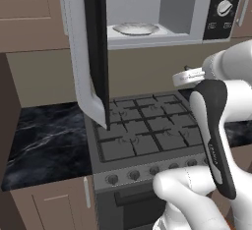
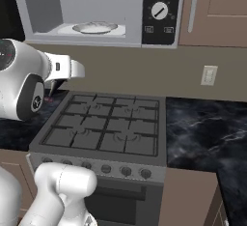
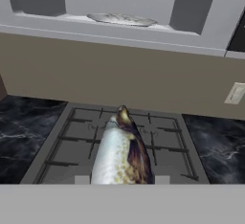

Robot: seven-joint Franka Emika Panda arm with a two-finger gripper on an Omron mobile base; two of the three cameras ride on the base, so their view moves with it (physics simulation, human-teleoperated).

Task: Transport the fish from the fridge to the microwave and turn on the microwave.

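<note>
The end effector (image 3: pixel 122 182) is clamped on the fish (image 3: pixel 120 151). In the hand view the silvery body rises from the 6 o'clock edge between the two tips, and its brownish far end points to 12 o'clock. The fish hangs in the air above the gas stove (image 3: pixel 119 141), apart from the burner grates below it.

In the right base view the hand (image 2: pixel 65 70) is at 9 o'clock, over the left back corner of the stove and lower than the microwave (image 2: pixel 101 10). From this side I cannot tell the fingers clearly.

The microwave is mounted on the wall at 12 o'clock. Its door (image 1: pixel 91 52) stands wide open and swings out to the left, as the left base view shows. Inside lies a white turntable (image 1: pixel 135 28), with a plate on it. The round knob (image 2: pixel 159 11) sits on the dark panel at the right side of the cavity.

Black marble worktop (image 2: pixel 207 128) lies at both sides of the stove.
</note>
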